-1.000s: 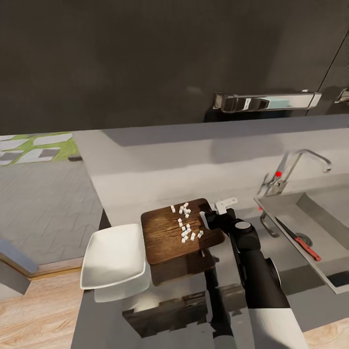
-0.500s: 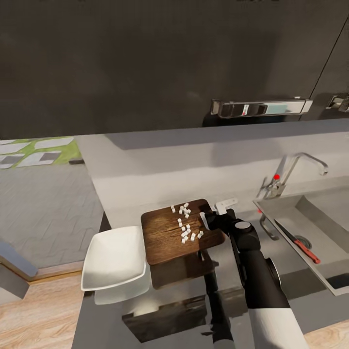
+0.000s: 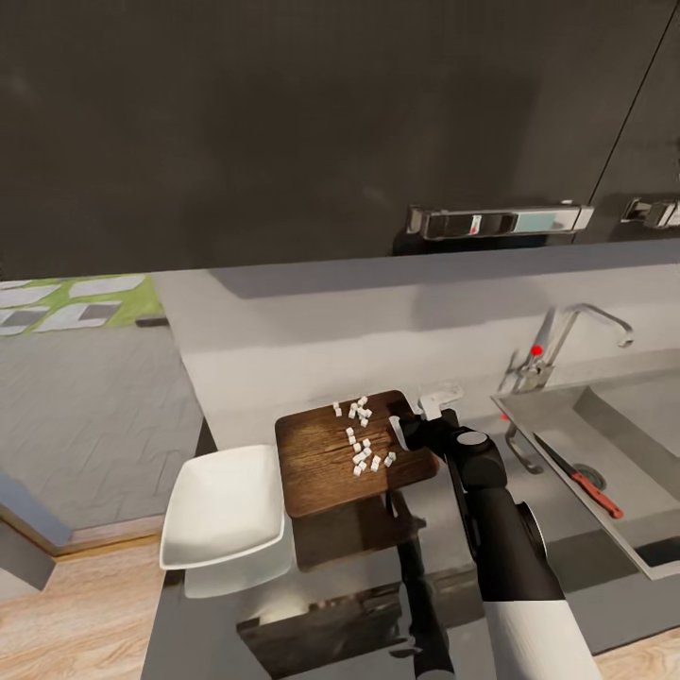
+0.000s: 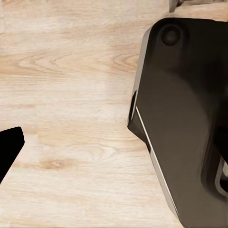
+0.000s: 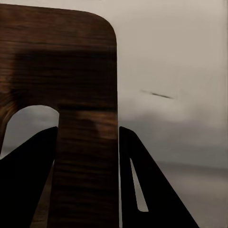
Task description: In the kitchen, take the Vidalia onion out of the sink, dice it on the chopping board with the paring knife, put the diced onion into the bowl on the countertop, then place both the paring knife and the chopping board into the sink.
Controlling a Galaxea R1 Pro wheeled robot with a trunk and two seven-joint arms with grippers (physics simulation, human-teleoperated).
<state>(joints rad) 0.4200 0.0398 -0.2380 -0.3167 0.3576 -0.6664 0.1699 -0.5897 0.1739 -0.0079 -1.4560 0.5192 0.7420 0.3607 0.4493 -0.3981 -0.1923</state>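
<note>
The right gripper (image 3: 416, 430) is seen at the right end of the chopping board (image 3: 326, 453), and its two dark fingers (image 5: 152, 190) are pressed against either side of the strip of wood beside the oval handle slot (image 5: 28, 126), so the board is pinched between them. The board is held slightly above the countertop (image 3: 283, 340), with its dark reflection visible on the glossy surface below it. Small white pieces of diced onion (image 3: 361, 436) are scattered over the board's right half, from its far edge towards the middle.

The white square bowl (image 3: 225, 507) is found just beside the board's left edge, near the countertop's front left corner; whether they touch cannot be told.

To the right of the gripper, the steel sink (image 3: 623, 416) is set into the countertop, with the chrome gooseneck tap (image 3: 571, 331) and its red-knobbed lever at its far left corner. The paring knife (image 3: 578, 475) is lying inside the basin near the round drain, its dark blade pointing away and its red-marked handle nearer the front.

Dark glossy cabinets (image 3: 283, 123) with long steel handles (image 3: 496, 221) are seen above the countertop.

In the left wrist view, a dark fingertip (image 4: 9, 147) is seen over light wood floor (image 4: 71, 95) beside a black body of the robot (image 4: 185, 114); whether the left gripper is spread or closed cannot be told.
</note>
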